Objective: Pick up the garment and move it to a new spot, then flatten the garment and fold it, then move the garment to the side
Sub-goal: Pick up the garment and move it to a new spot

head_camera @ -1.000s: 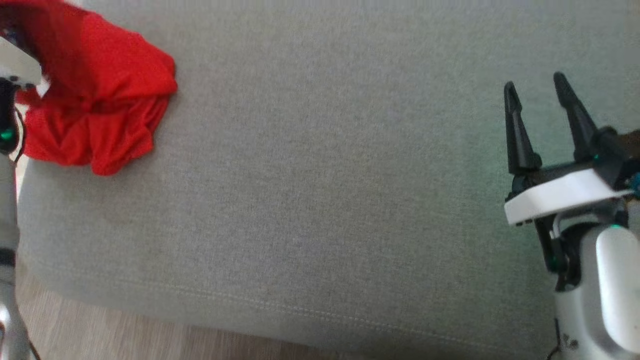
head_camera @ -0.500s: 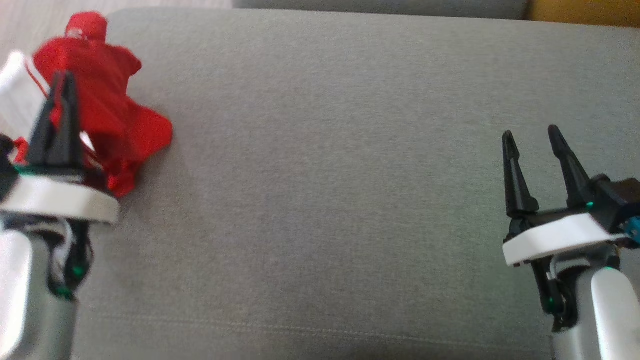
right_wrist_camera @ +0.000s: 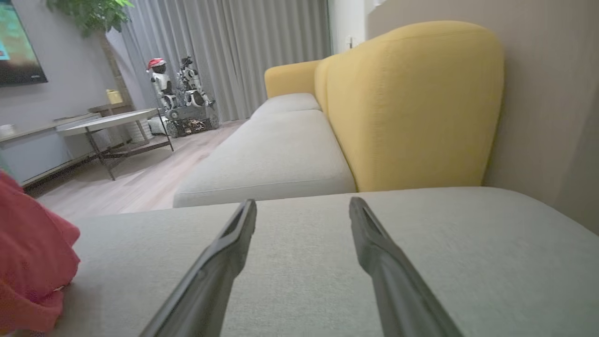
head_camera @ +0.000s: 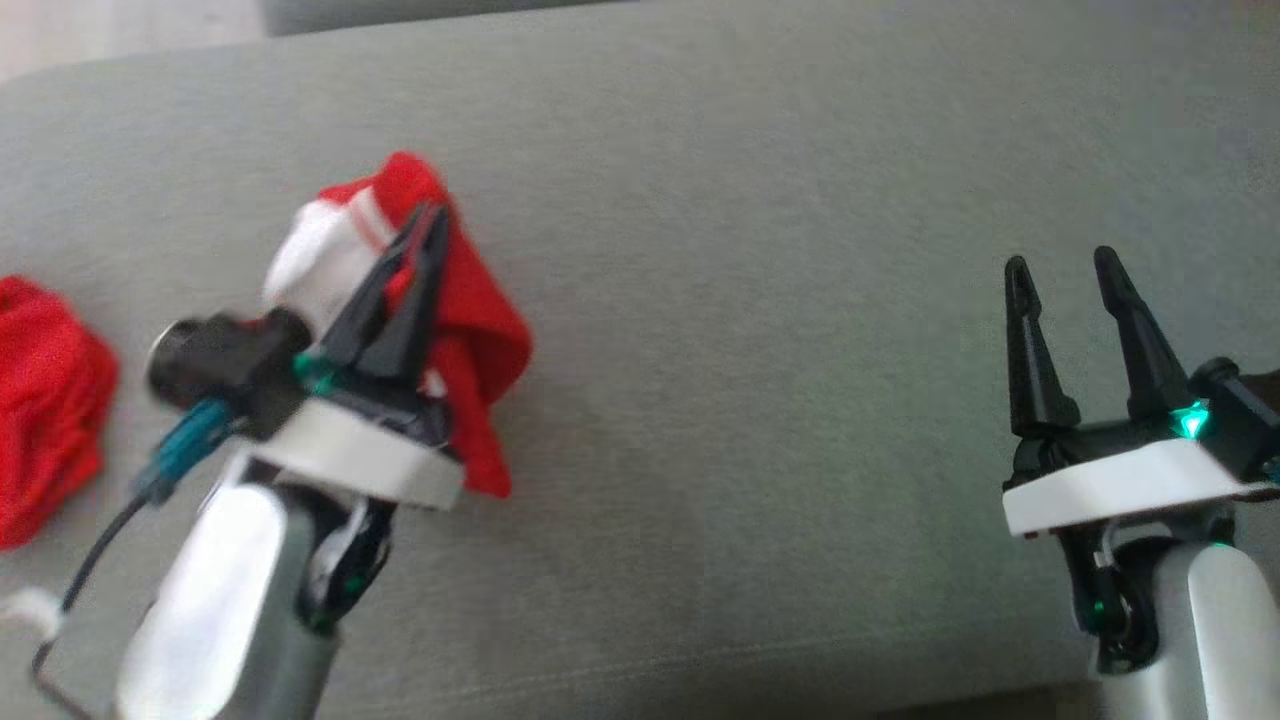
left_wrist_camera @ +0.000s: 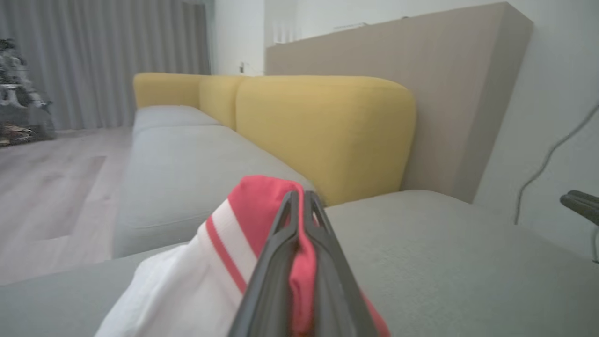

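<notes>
The garment (head_camera: 475, 310) is red cloth with a white, red-striped part. My left gripper (head_camera: 428, 222) is shut on it and holds it just above the left half of the grey sofa cushion (head_camera: 760, 250). The left wrist view shows the closed fingers (left_wrist_camera: 299, 199) pinching a red fold of the garment (left_wrist_camera: 262, 201), and white cloth hangs to the left. A red bunch (head_camera: 45, 390) lies at the cushion's left edge; whether it joins the held piece I cannot tell. My right gripper (head_camera: 1065, 268) stands open over the right side, with nothing between its fingertips (right_wrist_camera: 303, 206).
A yellow backrest (right_wrist_camera: 412, 103) rises behind the cushion, and a second grey seat (right_wrist_camera: 271, 159) extends beyond. Wood floor, a low table (right_wrist_camera: 112, 121) and a small robot figure (right_wrist_camera: 180, 93) lie past the left side. A beige panel (left_wrist_camera: 449, 93) and a cable are behind the sofa.
The head camera has shifted. My left gripper has carried the garment from the cushion's left end rightward toward the middle. The right gripper has stayed open.
</notes>
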You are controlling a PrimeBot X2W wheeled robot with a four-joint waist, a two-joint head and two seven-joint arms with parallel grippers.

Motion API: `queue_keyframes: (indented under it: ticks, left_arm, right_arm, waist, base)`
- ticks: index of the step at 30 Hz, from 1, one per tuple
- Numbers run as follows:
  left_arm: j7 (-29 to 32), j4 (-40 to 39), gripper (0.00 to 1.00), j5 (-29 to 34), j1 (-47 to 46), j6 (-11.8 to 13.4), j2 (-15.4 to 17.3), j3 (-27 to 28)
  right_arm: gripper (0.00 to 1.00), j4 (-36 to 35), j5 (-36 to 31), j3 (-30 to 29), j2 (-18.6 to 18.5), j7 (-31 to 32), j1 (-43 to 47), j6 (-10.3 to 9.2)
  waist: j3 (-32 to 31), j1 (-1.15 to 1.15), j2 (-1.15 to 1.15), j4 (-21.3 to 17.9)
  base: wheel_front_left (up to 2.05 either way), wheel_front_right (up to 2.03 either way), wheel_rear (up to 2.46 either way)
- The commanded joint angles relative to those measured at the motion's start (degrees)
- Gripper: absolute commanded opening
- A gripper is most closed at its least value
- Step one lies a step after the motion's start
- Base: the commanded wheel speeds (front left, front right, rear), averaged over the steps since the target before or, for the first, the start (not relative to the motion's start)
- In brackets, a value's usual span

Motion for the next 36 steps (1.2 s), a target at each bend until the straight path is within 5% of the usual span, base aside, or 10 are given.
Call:
queue_keyframes:
  ticks: [1, 11, 19, 20, 22, 31, 36]
  left_arm:
    - [0.0, -1.1, 0.0, 1.0, -5.3, -0.6, 0.3, 0.8]
    - [2.6, 12.7, 0.0, 3.9, -17.6, -4.2, -5.3, -12.6]
    - [3.9, 26.4, 0.0, 1.9, -22.9, -4.8, -7.1, -19.6]
    - [3.9, 27.7, 0.04, 1.5, -23.3, -4.8, -7.2, -20.2]
    - [3.6, 29.6, 1.0, 0.7, -24.0, -4.9, -7.3, -21.4]
    - [-3.7, 28.3, 1.0, -2.6, -23.4, -4.0, -7.1, -20.4]
    - [-6.2, 24.5, 1.0, -4.0, -20.2, 0.8, -4.9, -15.6]
  right_arm:
    - [1.0, -2.3, 0.8, 1.6, -0.1, -0.8, -2.4, -0.04]
    - [1.0, -0.7, 4.1, 3.5, -0.1, -4.4, -3.9, -0.04]
    - [1.0, 1.6, 5.9, 4.5, -0.1, -7.1, -4.8, -0.04]
    - [1.0, 1.9, 6.0, 4.6, -0.1, -7.3, -4.9, -0.04]
    - [1.0, 2.4, 6.0, 4.4, -0.1, -7.6, -5.1, -0.04]
    - [1.0, 3.5, 3.8, 3.6, -0.1, -6.8, -5.7, -0.04]
    - [1.0, 3.4, 2.0, 2.9, -0.1, -5.2, -5.6, -0.04]
  waist:
    - [3.9, 0.0, 0.0, -5.4]
    - [10.4, 0.0, 0.0, -16.5]
    - [13.2, 0.0, 0.0, -19.3]
    - [13.3, 0.0, 0.0, -19.3]
    - [13.3, 0.0, 0.0, -18.8]
    - [10.2, 0.0, 0.0, -13.3]
    - [7.5, 0.0, 0.0, -8.3]
  base:
    - [0.0, 0.0, 0.0]
    - [0.0, 0.0, 0.0]
    - [0.0, 0.0, 0.0]
    - [0.0, 0.0, 0.0]
    - [0.0, 0.0, 0.0]
    - [0.0, 0.0, 0.0]
    - [0.0, 0.0, 0.0]
